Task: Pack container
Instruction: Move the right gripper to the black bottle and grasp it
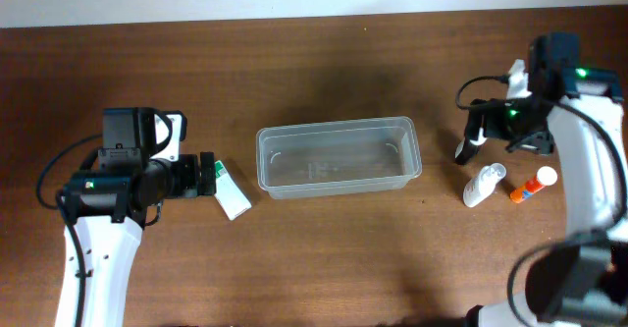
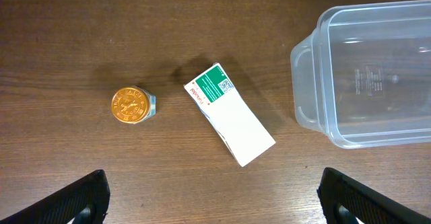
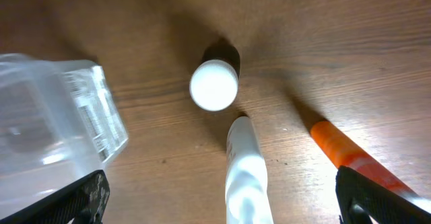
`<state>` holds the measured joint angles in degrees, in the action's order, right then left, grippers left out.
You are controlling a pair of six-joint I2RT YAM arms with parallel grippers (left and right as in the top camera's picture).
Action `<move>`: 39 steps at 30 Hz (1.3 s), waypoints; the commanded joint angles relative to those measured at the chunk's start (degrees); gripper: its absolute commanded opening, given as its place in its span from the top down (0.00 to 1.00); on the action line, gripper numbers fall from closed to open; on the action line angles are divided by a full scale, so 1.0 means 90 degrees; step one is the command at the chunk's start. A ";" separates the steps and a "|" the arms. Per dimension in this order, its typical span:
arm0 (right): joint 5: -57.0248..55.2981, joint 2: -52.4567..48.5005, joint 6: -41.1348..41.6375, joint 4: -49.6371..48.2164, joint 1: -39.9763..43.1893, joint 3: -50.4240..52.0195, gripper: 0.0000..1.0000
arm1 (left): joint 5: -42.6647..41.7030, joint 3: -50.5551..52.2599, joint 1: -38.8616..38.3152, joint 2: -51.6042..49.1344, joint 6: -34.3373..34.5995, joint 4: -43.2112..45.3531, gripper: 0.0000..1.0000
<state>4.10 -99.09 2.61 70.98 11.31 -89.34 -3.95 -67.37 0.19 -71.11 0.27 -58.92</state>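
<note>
The container (image 1: pixel 339 158), a clear plastic tub, stands empty at the table's middle; it also shows in the left wrist view (image 2: pixel 370 76) and the right wrist view (image 3: pixel 54 109). My left gripper (image 1: pixel 206 174) is open and empty (image 2: pixel 214 207), above a white box with a green label (image 2: pixel 229 114) (image 1: pixel 233 193) and a small gold-lidded jar (image 2: pixel 133 105). My right gripper (image 1: pixel 473 136) is open and empty (image 3: pixel 222 207), hovering over a white tube (image 3: pixel 246 170) (image 1: pixel 484 184), next to an upright white-capped bottle (image 3: pixel 214 85) and a white-capped orange stick (image 3: pixel 357 160) (image 1: pixel 533 185).
The dark wooden table (image 1: pixel 324 62) runs to a pale wall edge at the back. The gold-lidded jar is hidden under my left arm in the overhead view.
</note>
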 commanded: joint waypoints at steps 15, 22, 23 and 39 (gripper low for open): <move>-0.0032 -0.0906 -0.0092 -0.0619 -0.0010 -0.0121 0.33 | -0.0087 -0.0131 0.0039 -0.0039 0.0019 0.0015 0.01; -0.0032 -0.0908 -0.0092 -0.0750 -0.0010 -0.0061 0.31 | -0.0087 -0.0131 0.0041 -0.0039 0.0019 0.0012 0.00; -0.0032 -0.0913 -0.0092 -0.0789 -0.0010 -0.0061 0.31 | -0.0087 -0.0131 0.0041 -0.0039 0.0019 0.0012 0.01; -0.0034 -0.1260 -0.0090 -0.0933 -0.0007 -0.0063 0.33 | -0.0087 -0.0131 0.0041 -0.0039 0.0019 0.0012 0.01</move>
<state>4.10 -110.24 1.69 62.87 11.31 -89.36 -4.10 -67.37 0.19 -71.16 0.27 -58.92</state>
